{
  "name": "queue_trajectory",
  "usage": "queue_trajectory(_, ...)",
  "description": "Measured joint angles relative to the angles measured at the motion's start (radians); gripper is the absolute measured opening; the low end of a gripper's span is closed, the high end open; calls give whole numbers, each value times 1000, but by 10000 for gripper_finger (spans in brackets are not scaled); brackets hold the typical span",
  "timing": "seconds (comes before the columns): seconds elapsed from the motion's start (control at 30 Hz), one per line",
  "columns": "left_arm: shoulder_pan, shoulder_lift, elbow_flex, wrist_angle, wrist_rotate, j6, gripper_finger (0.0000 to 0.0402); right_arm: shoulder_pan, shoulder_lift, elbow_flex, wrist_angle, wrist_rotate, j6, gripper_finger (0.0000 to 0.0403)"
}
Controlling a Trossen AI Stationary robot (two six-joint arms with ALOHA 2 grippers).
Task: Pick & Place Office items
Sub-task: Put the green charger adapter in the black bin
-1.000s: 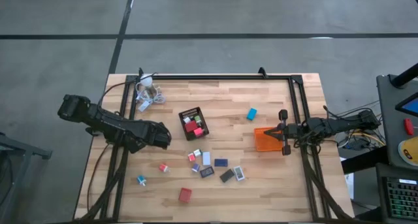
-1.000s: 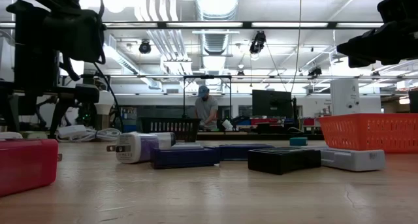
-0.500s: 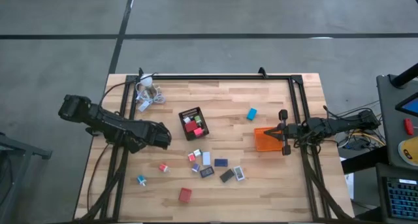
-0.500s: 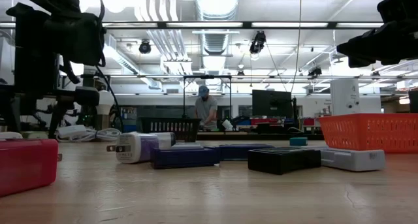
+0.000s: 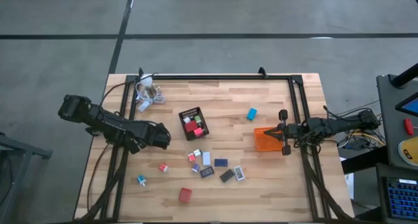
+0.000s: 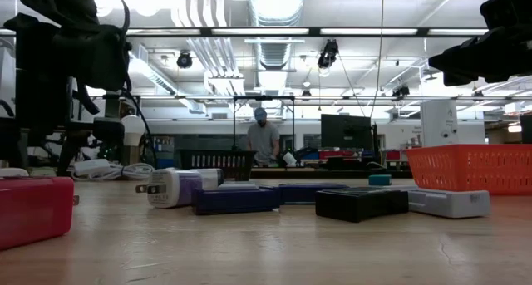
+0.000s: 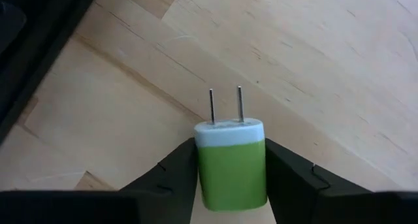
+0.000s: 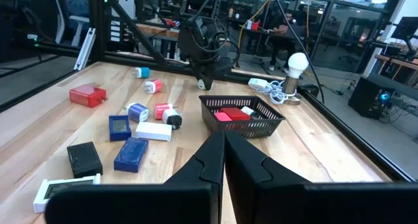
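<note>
Since a second ago our left gripper point(image 7: 230, 185) has clenched on a green charger point(image 7: 232, 162) near the surface's point(image 5: 261, 191) left edge, prongs outward for carrying; our right gripper point(image 8: 223, 160) waits clenched, empty.

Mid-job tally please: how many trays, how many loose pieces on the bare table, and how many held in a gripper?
Trays: 2 (black mesh tray, orange tray)
Loose pieces on table: 12
Held: 1 (green charger, left gripper)
Total: 15

Bright ceiling strip lights point(image 6: 274, 29) glaring, dark backlit arms, soft shadows, blurred foreground
</note>
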Motion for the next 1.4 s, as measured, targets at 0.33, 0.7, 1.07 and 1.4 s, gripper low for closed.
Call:
queue_trajectory(0.33, 1, -5, 8, -1, 4, 16, 150, 0, 0, 0, 0, 0, 0, 8)
queue_trajectory(0.7, 1, -51, 133, -131, -105, 163, 150, 0, 0, 0, 0, 0, 0, 8)
queue_trajectory(1.07, 20, -51, 248, 68, -413, 726, 149, 0, 0, 0, 0, 0, 0, 8)
queue_trajectory(1.4, 142, -42, 225, 444, -324, 1202, 149, 0, 0, 0, 0, 0, 0, 9)
